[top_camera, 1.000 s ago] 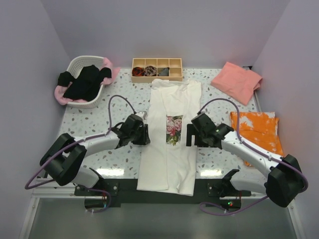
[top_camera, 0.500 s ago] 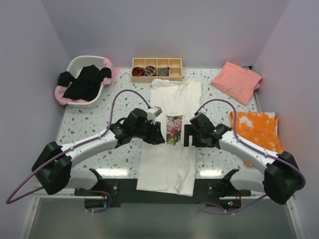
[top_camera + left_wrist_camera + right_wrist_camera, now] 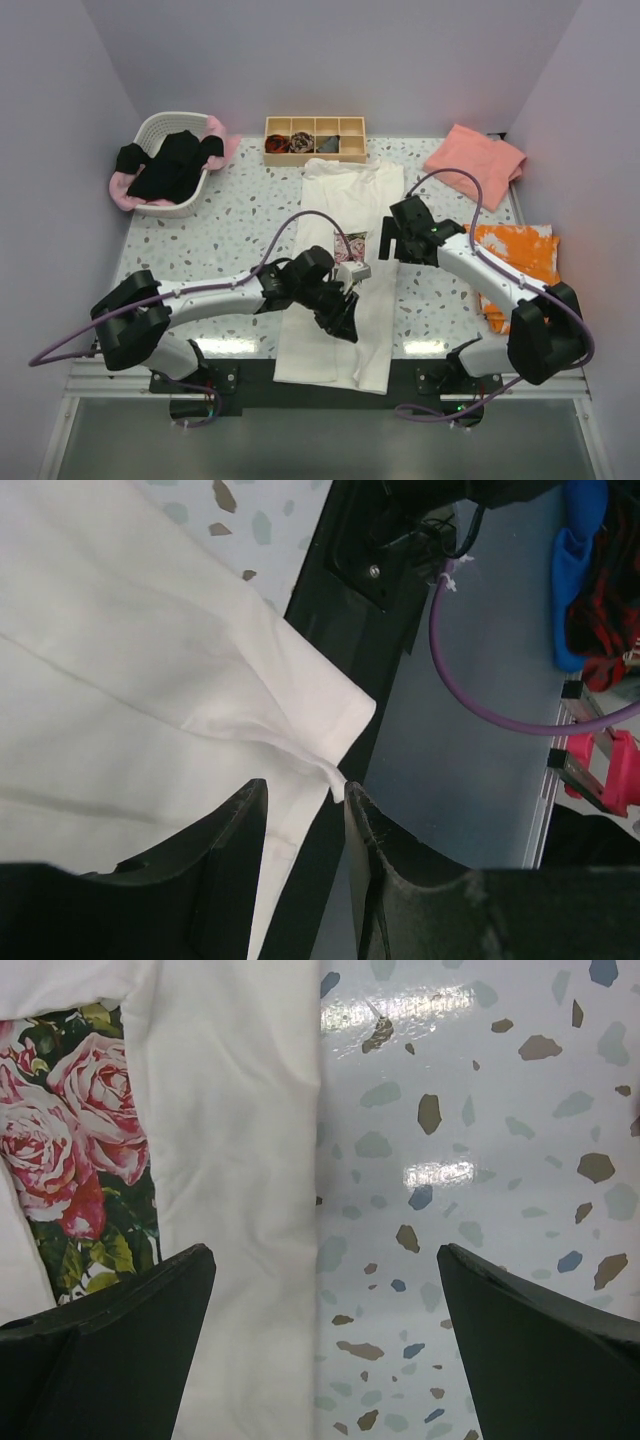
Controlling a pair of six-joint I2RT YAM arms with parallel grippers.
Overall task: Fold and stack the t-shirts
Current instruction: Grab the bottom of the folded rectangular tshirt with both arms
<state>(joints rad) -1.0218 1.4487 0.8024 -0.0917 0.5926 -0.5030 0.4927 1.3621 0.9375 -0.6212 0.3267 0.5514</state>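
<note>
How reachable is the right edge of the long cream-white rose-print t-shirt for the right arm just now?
Probably yes. The right gripper is open wide, its fingers straddling that edge of the cream-white rose-print t-shirt, with only speckled table beside it and nothing in between.

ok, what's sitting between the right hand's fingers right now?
In the right wrist view: the cream tee, its plain edge on one side, and bare speckled table on the other. The right hand is open, gripping nothing.
</note>
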